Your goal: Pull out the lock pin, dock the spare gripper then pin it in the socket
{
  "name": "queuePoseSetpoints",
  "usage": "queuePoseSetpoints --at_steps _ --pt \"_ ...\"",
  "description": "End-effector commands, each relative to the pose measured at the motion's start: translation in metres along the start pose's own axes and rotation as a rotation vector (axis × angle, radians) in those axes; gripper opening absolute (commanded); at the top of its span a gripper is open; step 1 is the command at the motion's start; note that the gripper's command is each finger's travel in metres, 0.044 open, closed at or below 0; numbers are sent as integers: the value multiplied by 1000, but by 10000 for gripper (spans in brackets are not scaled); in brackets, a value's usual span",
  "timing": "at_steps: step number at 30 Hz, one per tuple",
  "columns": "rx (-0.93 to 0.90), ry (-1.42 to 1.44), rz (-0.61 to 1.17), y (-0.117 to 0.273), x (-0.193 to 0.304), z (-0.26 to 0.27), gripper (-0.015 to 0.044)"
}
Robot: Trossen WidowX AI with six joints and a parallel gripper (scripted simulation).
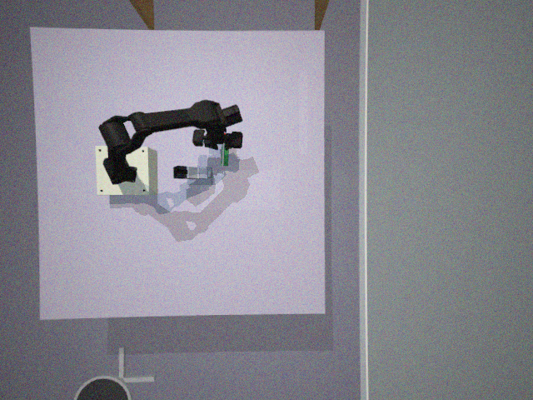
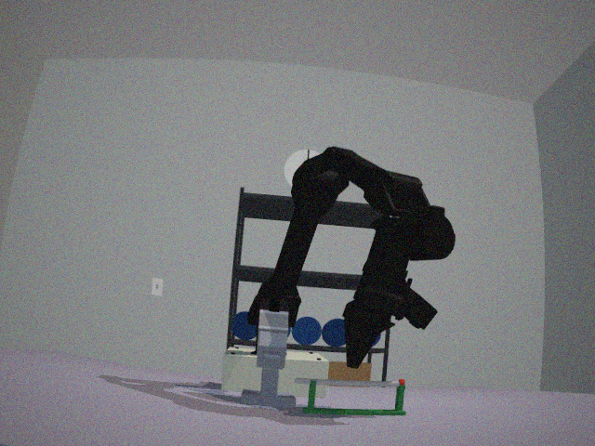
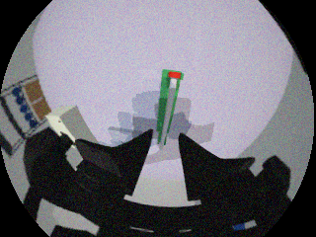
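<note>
The lock pin (image 1: 222, 156) (image 2: 346, 382) (image 3: 169, 105), a thin grey rod with a red head, lies across the posts of a green rack (image 1: 226, 159) (image 2: 355, 412) (image 3: 162, 111). The grey mount (image 1: 200, 172) (image 2: 272, 343) stands beside the rack. A black block (image 1: 180, 172), seemingly the spare gripper, sits at the mount's side towards the robot base; whether it is fully docked cannot be told. My gripper (image 2: 354, 365) (image 3: 166, 133) is partly open and empty, fingers pointing down above the rack, a little higher than the pin. In the wrist view the pin's near end shows between the fingertips.
The cream robot base (image 1: 144, 185) (image 2: 240, 372) (image 3: 81, 123) stands beyond the mount. My arm arches from it to above the rack. Behind the table are a dark shelf (image 2: 259, 206) with blue discs (image 2: 306, 330) and an orange-brown box (image 2: 350, 370).
</note>
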State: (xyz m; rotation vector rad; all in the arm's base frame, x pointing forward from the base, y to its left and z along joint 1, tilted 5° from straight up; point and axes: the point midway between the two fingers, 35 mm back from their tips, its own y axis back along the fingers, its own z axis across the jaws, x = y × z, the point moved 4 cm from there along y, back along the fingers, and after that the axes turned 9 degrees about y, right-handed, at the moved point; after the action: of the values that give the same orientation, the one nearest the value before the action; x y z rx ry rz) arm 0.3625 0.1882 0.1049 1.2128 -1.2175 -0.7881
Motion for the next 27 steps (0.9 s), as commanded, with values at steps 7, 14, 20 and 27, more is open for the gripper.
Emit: queuePoseSetpoints --at_steps 7,14,20,27 --pt "-2 7 6 -19 -4 0 180" --pt "-2 7 6 -30 -7 -1 180" --pt "-2 7 6 -39 -9 -1 180" --pt "-2 7 6 -51 -12 -1 180"
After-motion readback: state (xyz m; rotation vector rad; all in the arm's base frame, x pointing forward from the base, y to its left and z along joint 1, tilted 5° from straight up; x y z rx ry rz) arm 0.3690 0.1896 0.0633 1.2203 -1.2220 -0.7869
